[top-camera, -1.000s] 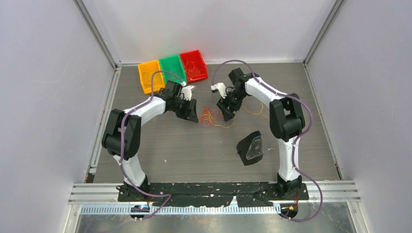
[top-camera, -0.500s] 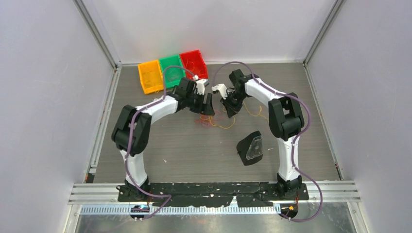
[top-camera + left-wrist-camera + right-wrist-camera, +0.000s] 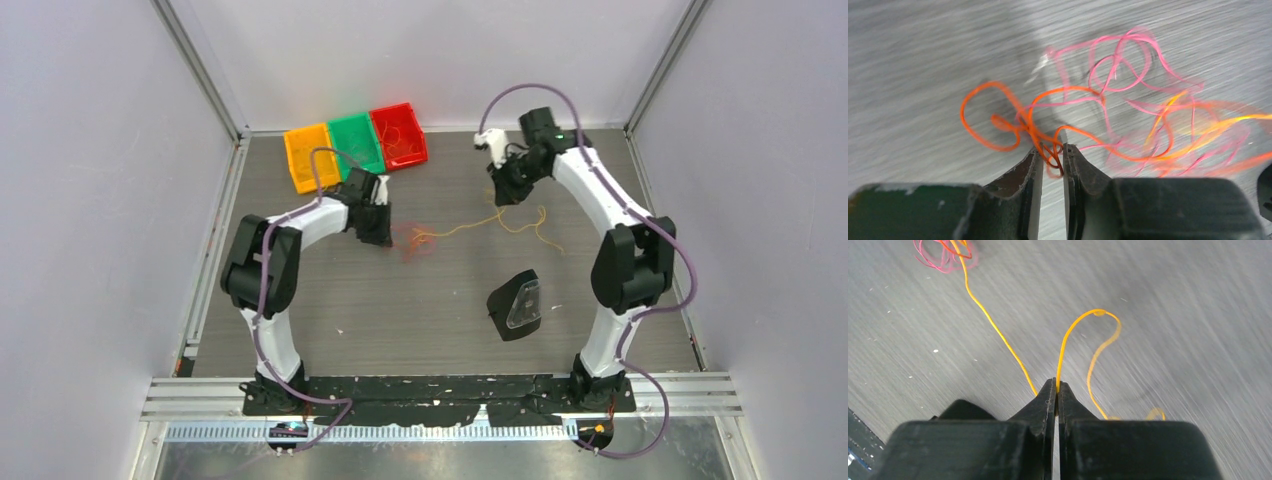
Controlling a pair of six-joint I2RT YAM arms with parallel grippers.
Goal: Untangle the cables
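- The left gripper [image 3: 1052, 150] is sitting right on the knotty bit of the orange cable [image 3: 989, 84]. If it's only grazing those loops, I reckon the whole wad is going to slide along with any pull instead of being anchored.
- The tangle [image 3: 412, 240] of red and orange cables is lying on the table [image 3: 400, 320] just right of that gripper, with the yellow cable [image 3: 998, 333] running out of it toward the right arm. If yellow is threading through a loop in there, tugging is probably cinching it tighter.
- On the right, that strand is hair-thin, so it could be slipping out of the tips or kinking.
- Left jaws: standing a narrow slit apart with orange loops sitting in the gap. Can't tell if they're actually clamping them.
- Right gripper [image 3: 1056, 385]: jaws pressing fully together, pinching the yellow cable at the very tips, up off the table.
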